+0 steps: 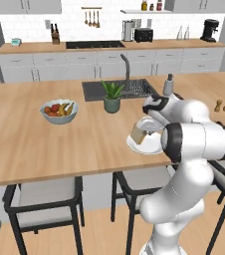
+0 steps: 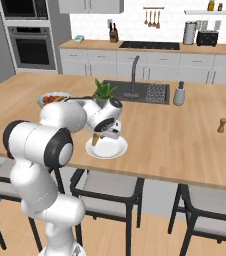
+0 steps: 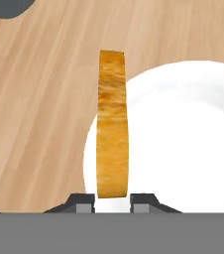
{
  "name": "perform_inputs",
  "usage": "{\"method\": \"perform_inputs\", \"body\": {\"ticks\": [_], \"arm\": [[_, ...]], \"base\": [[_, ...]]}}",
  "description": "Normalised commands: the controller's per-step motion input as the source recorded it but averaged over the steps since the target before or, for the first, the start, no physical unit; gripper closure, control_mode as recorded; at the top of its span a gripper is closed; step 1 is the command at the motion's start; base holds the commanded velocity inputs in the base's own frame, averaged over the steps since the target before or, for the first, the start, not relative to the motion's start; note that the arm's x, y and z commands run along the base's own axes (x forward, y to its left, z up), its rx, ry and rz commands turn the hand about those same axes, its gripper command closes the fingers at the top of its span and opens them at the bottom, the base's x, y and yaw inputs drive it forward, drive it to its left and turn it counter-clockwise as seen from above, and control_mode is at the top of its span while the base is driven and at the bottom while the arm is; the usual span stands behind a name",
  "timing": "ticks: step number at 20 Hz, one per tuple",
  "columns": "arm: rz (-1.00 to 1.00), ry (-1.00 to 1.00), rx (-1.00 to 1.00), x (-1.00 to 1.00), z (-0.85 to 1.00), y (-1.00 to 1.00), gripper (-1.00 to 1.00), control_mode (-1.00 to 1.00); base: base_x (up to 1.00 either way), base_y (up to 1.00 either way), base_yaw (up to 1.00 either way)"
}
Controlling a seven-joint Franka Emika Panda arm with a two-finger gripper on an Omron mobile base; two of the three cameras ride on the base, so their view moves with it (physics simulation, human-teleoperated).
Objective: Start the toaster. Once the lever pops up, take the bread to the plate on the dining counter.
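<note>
**Bread held edge-on over the plate rim**

Grip: the gripper (image 3: 112, 199) is closed on the bread (image 3: 112, 124), pinching the slice across its thin dimension, one finger on each flat face. In the hand view the slice stands straight out from between the fingertips, crust edge toward the camera.

Position: the bread hangs just ahead of the hand, above the far-left rim of the plate (image 3: 183, 149). Part of the slice overhangs the dining counter (image 3: 34, 99) rather than the plate. From the left base view, the bread (image 1: 137, 135) looks close to the plate (image 1: 152, 144); whether it touches, cannot tell.

Handling, as judged: light, dry, fairly stiff after toasting but crumbly. Hard squeezing would likely dent or crack it. The hold across the faces near one edge looks sound. Released on edge, the slice would tip over, possibly off the rim, so it likely wants to sit further toward the plate's middle first.

Surface: the plate is smooth, white and shallow, and the bread could slide on it. The counter is flat light wood.

Room around the hand: a potted plant (image 1: 112, 96) and sink (image 1: 119, 89) lie beyond it. A fruit bowl (image 1: 59, 111) sits well off to its left. Pepper mills (image 1: 222, 105) stand far to its right. The toaster (image 1: 144, 34) sits on the back counter, far beyond.
</note>
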Motion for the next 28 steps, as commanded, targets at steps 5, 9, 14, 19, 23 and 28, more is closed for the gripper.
{"method": "perform_inputs", "body": {"ticks": [5, 9, 14, 19, 23, 28], "arm": [[0.0, 0.0, 0.0, 0.3, -0.03, -0.02, 1.0, -1.0], [-0.03, 0.0, 0.02, -0.17, -0.28, -0.13, 1.0, -1.0], [-0.02, 0.0, 0.01, -0.03, -0.26, -0.04, 1.0, -1.0], [-0.03, 0.0, 0.0, 0.01, -0.03, -0.03, -1.0, -1.0], [0.0, 0.0, 0.0, 0.0, 0.04, -0.02, -1.0, -1.0], [0.0, 0.02, 0.0, 0.0, 0.34, -0.15, -1.0, -1.0]], "base": [[0.0, 0.0, 0.0], [0.0, 0.0, 0.0], [0.0, 0.0, 0.0], [0.0, 0.0, 0.0], [0.0, 0.0, 0.0], [0.0, 0.0, 0.0]]}}
